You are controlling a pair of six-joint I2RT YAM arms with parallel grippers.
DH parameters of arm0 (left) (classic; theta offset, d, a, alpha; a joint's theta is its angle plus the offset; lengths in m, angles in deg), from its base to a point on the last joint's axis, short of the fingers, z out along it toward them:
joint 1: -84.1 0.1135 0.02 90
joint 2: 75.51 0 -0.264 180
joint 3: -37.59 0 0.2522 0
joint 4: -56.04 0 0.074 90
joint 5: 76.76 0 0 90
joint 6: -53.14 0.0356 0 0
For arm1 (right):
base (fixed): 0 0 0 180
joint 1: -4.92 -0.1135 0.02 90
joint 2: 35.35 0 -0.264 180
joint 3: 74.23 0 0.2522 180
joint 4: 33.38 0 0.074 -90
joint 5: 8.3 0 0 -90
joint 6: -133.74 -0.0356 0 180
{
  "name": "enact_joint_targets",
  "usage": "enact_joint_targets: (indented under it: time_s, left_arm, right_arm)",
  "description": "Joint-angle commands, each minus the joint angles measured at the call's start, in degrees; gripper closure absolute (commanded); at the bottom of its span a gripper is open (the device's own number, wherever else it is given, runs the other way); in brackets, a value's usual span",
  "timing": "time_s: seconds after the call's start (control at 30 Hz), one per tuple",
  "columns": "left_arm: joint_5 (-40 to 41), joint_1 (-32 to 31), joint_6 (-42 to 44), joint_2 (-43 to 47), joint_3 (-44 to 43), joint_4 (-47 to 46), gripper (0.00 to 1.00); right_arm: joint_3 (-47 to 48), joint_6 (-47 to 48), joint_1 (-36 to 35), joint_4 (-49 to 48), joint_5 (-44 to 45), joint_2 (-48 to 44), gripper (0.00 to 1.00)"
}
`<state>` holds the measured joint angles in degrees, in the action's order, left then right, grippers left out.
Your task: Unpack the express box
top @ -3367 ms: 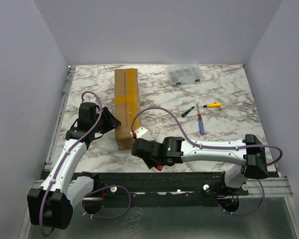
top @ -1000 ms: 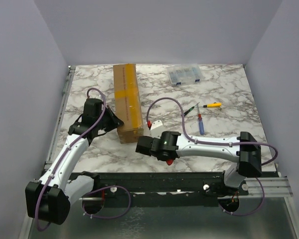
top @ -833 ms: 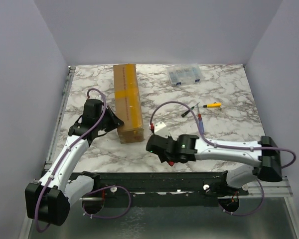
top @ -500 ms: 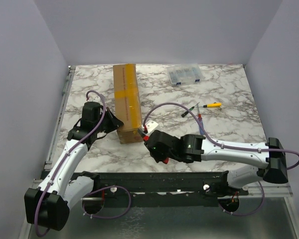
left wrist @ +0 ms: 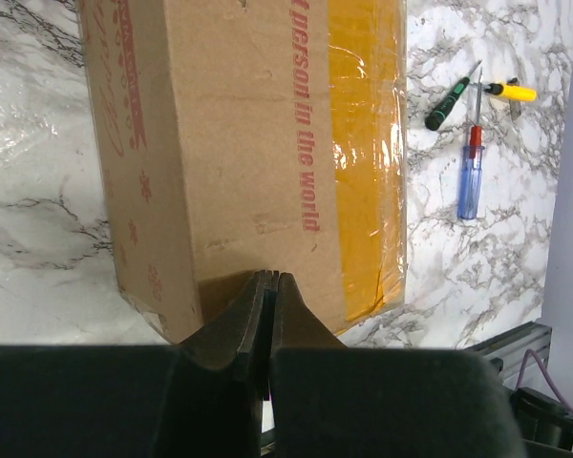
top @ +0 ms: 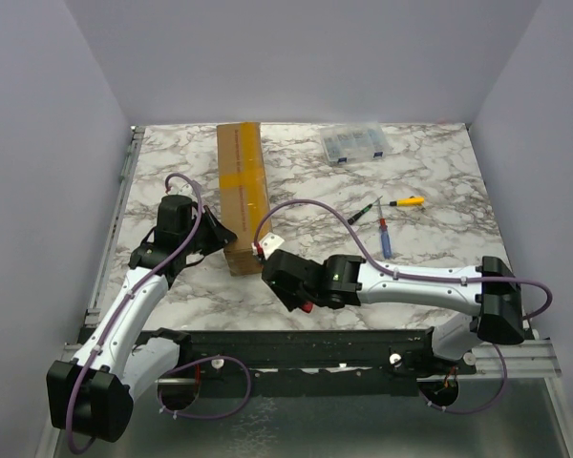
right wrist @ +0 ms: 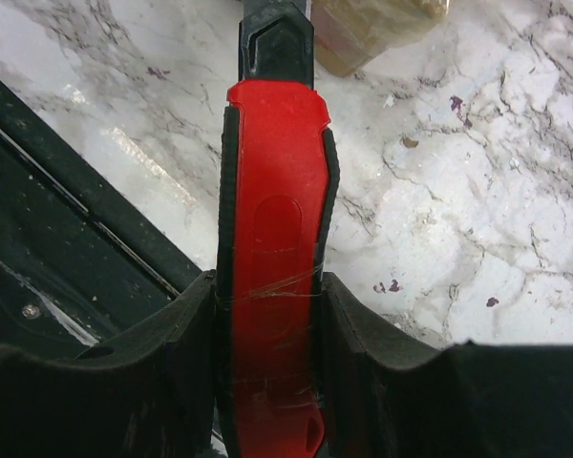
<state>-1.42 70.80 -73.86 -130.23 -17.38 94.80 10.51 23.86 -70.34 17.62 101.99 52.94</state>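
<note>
My left arm [top: 134, 286] reaches forward, bent at the elbow, with its jaws pressed tight together. My right arm [top: 420, 281] stretches low across to the left, its jaws squeezing a red cutter [right wrist: 272, 239].

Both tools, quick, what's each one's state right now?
Left tool: closed, holding nothing, tips by the express box.
Right tool: closed on a red utility knife.
</note>
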Motion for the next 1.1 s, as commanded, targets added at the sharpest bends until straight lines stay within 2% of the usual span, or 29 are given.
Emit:
enact_joint_targets:
  time_s: [0.0,0.4,0.73,1.07]
  left_arm:
    - [3.6,0.0,2.5,-1.8,3.0,13.5,1.00]
    - [4.4,0.0,2.5,-2.4,2.8,13.9,1.00]
    - [4.7,0.0,2.3,-2.6,2.8,14.1,1.00]
    - [5.2,-0.1,2.1,-2.7,2.7,14.2,1.00]
  right_arm:
    - [1.9,-1.1,0.9,2.9,1.5,1.2,1.00]
    - [1.8,-2.9,2.9,4.8,2.6,1.8,1.00]
    - [1.4,0.0,3.1,2.3,-2.8,0.6,1.00]
    - [2.7,-1.2,3.2,3.6,0.2,2.8,1.00]
